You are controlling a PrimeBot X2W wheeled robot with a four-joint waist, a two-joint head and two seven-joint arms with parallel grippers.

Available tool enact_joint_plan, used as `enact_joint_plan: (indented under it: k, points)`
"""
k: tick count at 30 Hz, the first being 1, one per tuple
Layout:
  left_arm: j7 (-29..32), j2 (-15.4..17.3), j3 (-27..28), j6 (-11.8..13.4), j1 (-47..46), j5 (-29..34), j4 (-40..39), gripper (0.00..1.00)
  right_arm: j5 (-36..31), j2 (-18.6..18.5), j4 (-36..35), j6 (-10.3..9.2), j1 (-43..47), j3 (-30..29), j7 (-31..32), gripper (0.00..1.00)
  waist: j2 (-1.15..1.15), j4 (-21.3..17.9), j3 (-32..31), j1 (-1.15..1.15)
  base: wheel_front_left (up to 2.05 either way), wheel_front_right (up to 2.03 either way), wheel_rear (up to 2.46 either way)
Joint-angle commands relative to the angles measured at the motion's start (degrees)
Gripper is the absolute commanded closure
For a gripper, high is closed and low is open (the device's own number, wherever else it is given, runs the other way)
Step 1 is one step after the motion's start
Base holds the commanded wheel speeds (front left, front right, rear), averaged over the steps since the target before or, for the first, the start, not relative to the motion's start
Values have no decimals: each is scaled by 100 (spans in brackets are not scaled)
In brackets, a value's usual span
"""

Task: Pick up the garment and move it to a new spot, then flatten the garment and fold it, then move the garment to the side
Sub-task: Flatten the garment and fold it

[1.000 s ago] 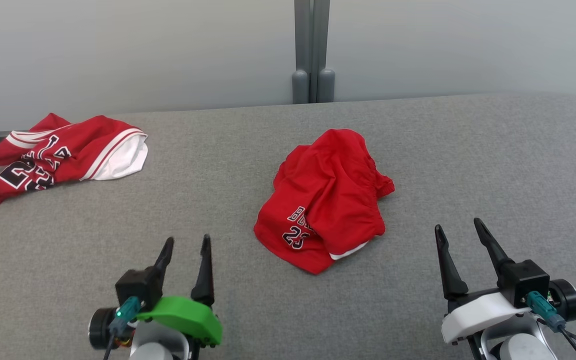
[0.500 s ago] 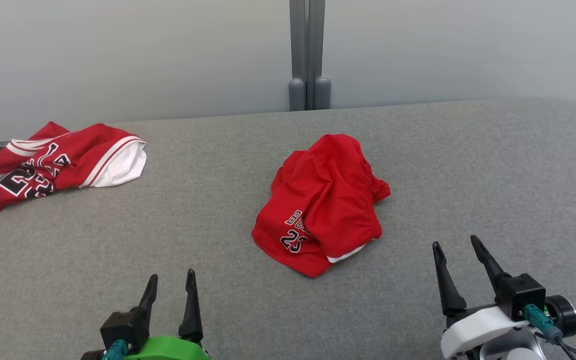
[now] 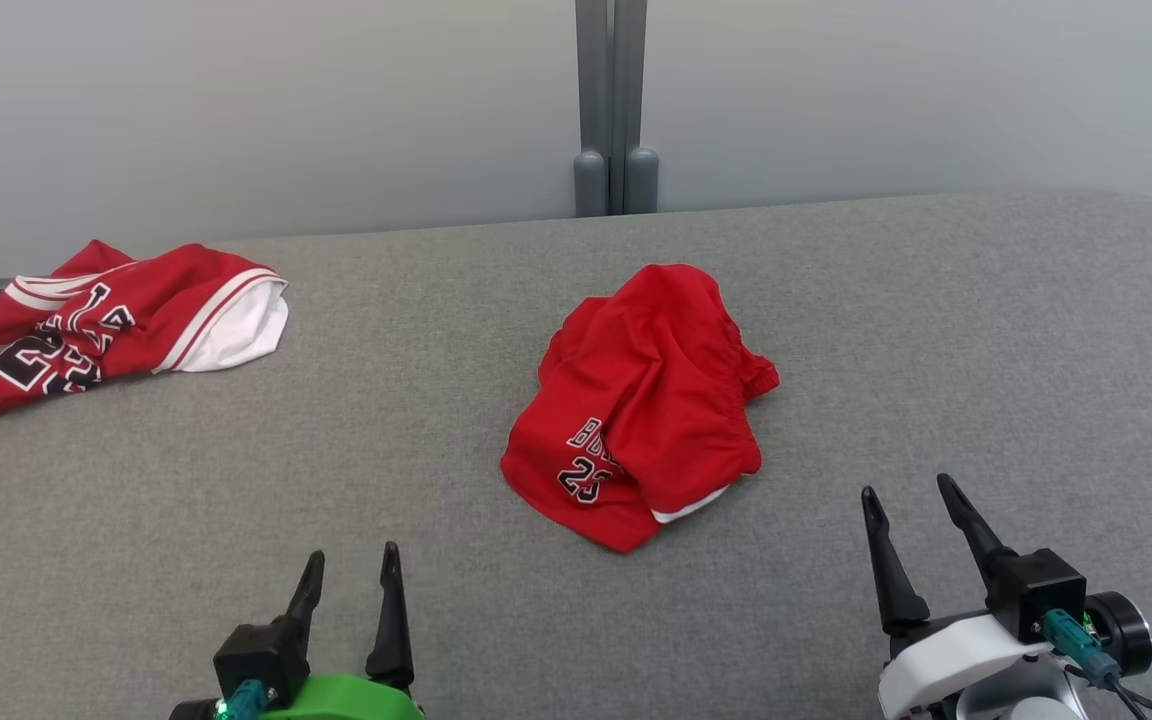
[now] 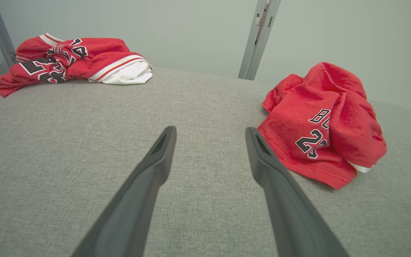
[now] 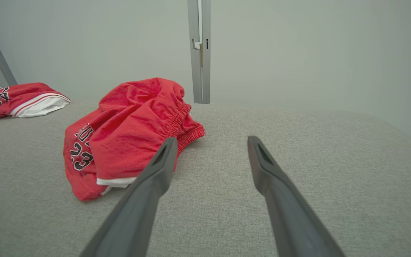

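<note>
A crumpled red garment (image 3: 646, 400), shorts with a black "23" and a white hem edge, lies in the middle of the grey table (image 3: 936, 330). The same garment (image 4: 319, 117) shows just right of my left gripper's fingers, and sits to the left of the right gripper's fingers in the right wrist view (image 5: 130, 132). My left gripper (image 3: 353, 553) stands open near the front edge, left of the shorts and apart from them. My right gripper (image 3: 906, 487) is open at the front right, with nothing between its fingers. Both grippers (image 4: 211, 129) (image 5: 212, 139) hover over bare cloth.
A second red garment, a jersey (image 3: 106, 325) with white trim and black numbers, lies bunched at the table's far left corner. A grey post (image 3: 611, 100) rises behind the table's back edge against pale wall panels. The table's left edge runs close to the jersey.
Both grippers have drawn back toward the front edge, the left one further. The head camera has shifted slightly. The garments lie as before.
</note>
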Motion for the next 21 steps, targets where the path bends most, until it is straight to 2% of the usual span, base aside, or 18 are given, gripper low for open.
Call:
enact_joint_plan:
  k: [1, 9, 14, 21]
  points:
    - [-19, 3, -17, -30, -73, 66, 30, 0, -7, -14, 7, -8, -52, 1, -18, 0, 0, -25, 37, 0, 0, 0, 0]
    - [130, -14, -595, -195, -576, 484, 313, 0, -41, -15, -51, -8, -174, 85, -18, 0, 0, -311, 348, 0, 0, 0, 0]
    - [379, -101, -1171, -398, -1089, 809, 788, 0, -56, -15, -53, -8, -314, 148, -18, 0, 0, -649, 649, 0, 0, 0, 0]
    - [552, -187, -1634, -604, -1629, 874, 1530, 0, -23, -14, -69, -8, -492, 207, -18, 0, 0, -1188, 968, 0, 0, 0, 0]
